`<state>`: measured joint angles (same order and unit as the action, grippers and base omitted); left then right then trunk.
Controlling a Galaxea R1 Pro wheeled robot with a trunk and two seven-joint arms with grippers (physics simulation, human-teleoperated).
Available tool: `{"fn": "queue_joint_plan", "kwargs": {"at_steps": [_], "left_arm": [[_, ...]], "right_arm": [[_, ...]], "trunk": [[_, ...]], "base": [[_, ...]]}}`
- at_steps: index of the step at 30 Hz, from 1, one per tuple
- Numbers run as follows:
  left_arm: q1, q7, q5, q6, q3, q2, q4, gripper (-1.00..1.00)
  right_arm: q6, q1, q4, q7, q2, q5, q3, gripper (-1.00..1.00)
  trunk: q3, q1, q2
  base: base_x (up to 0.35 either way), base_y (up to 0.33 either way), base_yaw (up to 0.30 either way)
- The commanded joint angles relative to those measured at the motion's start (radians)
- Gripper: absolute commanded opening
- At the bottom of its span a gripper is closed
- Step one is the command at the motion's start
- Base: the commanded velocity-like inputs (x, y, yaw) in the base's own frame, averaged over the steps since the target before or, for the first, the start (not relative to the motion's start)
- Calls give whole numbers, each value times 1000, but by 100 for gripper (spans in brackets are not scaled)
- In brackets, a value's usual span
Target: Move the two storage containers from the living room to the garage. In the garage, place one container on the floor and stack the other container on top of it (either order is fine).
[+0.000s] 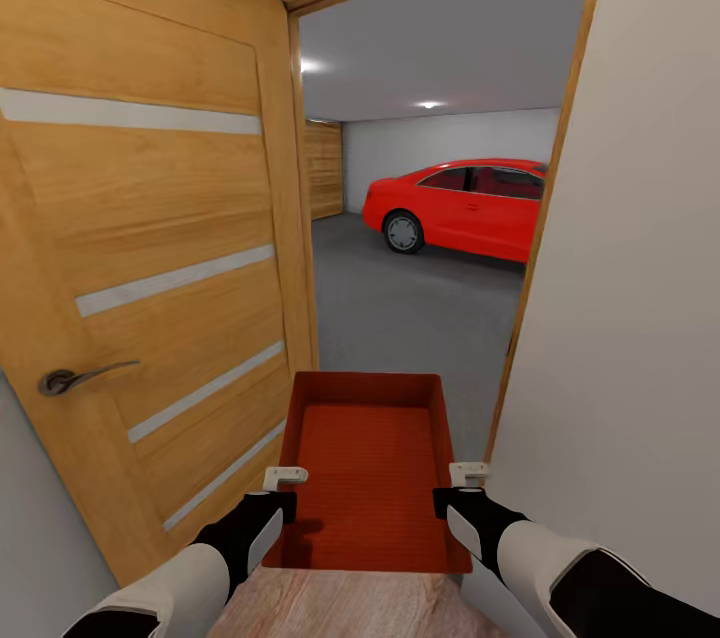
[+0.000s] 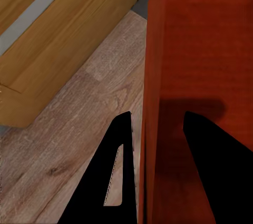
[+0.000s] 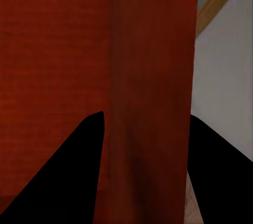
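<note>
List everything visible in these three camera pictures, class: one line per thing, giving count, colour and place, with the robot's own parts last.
Orange-red rectangular plastic bin: one, orange-red, held between both grippers in the doorway.
Wooden plank door with lever handle: one, honey-brown with pale strips, open at the left.
Red coupe car: one, red, parked in the garage beyond.
Rough concrete floor: dark grey, garage.
Light wood plank flooring: pale brown, under the bin.
White wall: pale, at the right.
Left gripper: black, straddling the bin's left wall.
Right gripper: black, straddling its right wall.
</note>
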<state>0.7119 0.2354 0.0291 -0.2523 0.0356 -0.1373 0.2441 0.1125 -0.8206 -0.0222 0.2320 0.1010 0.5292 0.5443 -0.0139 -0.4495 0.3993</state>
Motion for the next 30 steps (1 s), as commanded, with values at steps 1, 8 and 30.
{"fn": "queue_joint_plan", "kwargs": {"at_steps": [1,8,30], "left_arm": [[0,4,-2,-7,-13,-2,-2,-100],[0,4,-3,-7,-13,-1,-2,-100],[0,5,-3,-5,-13,-2,-2,-100]], "right_arm": [[-50,0,-2,50,5,-11,86,-100],[-50,0,-2,50,5,-11,86,-100],[-50,0,-2,50,6,-12,86,-100]], "trunk": [[0,-1,1],[0,-1,1],[0,-1,1]], "base": [[135,240,-13],[156,273,-2],[86,140,-105]]}}
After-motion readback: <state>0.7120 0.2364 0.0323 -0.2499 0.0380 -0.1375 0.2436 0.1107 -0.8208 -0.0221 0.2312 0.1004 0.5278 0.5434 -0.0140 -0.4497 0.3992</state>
